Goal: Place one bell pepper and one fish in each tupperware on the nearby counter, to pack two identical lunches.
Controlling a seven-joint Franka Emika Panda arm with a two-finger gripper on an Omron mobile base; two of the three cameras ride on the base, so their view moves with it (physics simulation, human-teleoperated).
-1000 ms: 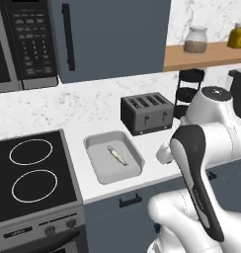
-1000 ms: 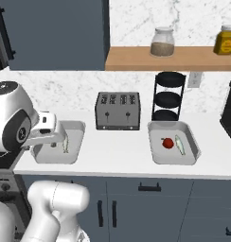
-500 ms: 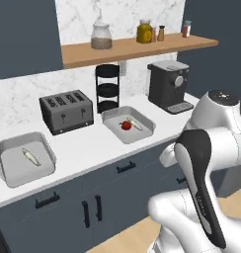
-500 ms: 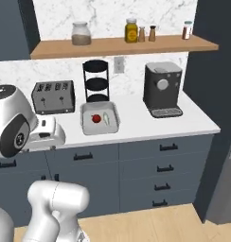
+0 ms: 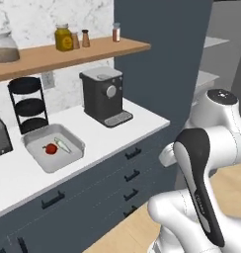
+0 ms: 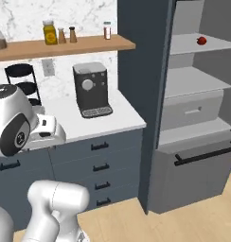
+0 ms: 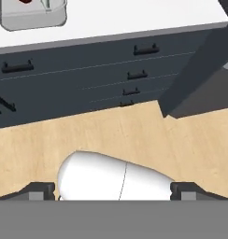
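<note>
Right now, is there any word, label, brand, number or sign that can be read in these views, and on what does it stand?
None can be read.
The yellow jar on the wooden shelf carries a label, too blurred to read.
The coffee machine shows a round dial, with no legible marks.
The tupperware on the counter bears no print.

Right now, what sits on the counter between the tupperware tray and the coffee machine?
Nothing: in the left base view the white counter is bare between the tupperware, holding a red pepper and a fish, and the coffee machine.
</note>
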